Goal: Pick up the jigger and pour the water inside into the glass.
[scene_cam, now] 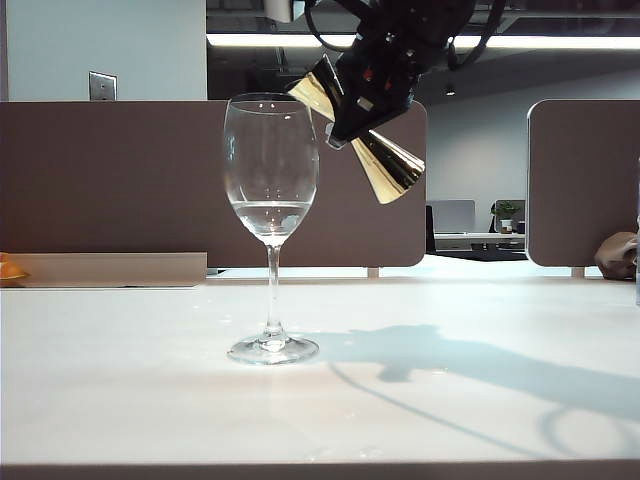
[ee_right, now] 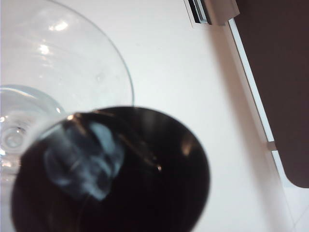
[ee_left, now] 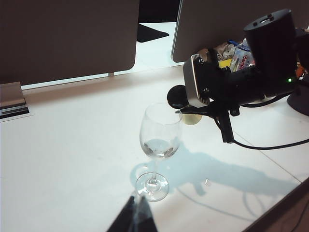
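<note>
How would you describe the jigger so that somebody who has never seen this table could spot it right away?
Start at the white table and find the tall stemmed glass standing on it, with water in its bowl. Just above the glass's rim, on its right in the exterior view, the right arm's black pincer holds the jigger tilted. It is the only shiny gold thing there, shaped like an hourglass.

The right arm [ee_left: 251, 72] is showing at the upper right of the left wrist frame as matte black housings — a rounded black cylinder, a grey-faced camera block, a tiny green light glowing, thin black cables trailing — with red specks showing on the right gripper [scene_cam: 372, 85].
</note>
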`<state>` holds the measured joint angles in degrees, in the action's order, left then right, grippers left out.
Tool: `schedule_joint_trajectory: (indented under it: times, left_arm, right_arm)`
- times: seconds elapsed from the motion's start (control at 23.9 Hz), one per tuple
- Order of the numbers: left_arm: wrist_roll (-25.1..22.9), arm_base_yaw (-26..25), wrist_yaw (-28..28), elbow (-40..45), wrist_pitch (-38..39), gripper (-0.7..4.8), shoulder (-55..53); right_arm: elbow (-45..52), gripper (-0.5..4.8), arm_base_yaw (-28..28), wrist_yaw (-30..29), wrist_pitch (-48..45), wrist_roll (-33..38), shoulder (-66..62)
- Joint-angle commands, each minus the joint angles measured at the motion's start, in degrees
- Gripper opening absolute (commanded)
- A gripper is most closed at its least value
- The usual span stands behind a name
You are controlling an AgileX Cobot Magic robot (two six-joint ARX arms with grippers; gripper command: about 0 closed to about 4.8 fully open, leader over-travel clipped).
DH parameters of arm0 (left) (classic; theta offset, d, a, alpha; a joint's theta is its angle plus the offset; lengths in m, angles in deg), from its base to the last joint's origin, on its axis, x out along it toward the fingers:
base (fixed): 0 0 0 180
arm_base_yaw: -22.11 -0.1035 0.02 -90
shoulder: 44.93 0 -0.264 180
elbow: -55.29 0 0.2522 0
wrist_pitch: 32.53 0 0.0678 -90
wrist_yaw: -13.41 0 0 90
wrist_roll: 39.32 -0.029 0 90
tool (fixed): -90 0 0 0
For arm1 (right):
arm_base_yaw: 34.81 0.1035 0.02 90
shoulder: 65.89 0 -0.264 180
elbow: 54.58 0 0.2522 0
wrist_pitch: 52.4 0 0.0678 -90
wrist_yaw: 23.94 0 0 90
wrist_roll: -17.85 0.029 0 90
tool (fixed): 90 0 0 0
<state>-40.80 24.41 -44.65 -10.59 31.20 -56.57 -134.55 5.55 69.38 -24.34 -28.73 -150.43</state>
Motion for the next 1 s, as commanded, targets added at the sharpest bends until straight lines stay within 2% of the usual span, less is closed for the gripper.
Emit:
schedule_joint_trajectory:
  times: [0.04, 0.54, 0.84, 1.0]
  left_arm:
    - [0.0, -0.1, 0.2, -0.2, -0.7, -0.03, 0.0]
    - [0.0, -0.1, 0.2, -0.2, -0.7, -0.03, 0.0]
    - [0.0, -0.1, 0.2, -0.2, -0.7, -0.03, -0.1]
    - [0.0, -0.1, 0.2, -0.2, -0.7, -0.03, -0.1]
  right_arm:
    - [-0.7, -0.01, 0.2, 0.9, -1.2, -2.8, -0.3]
    - [-5.0, -0.01, 0.2, 2.2, 0.0, -5.4, -0.5]
    - [-5.1, -0.01, 2.3, 3.2, 0.9, -12.3, -0.5]
    - [-5.6, -0.01, 2.3, 4.5, 0.9, -13.9, -0.5]
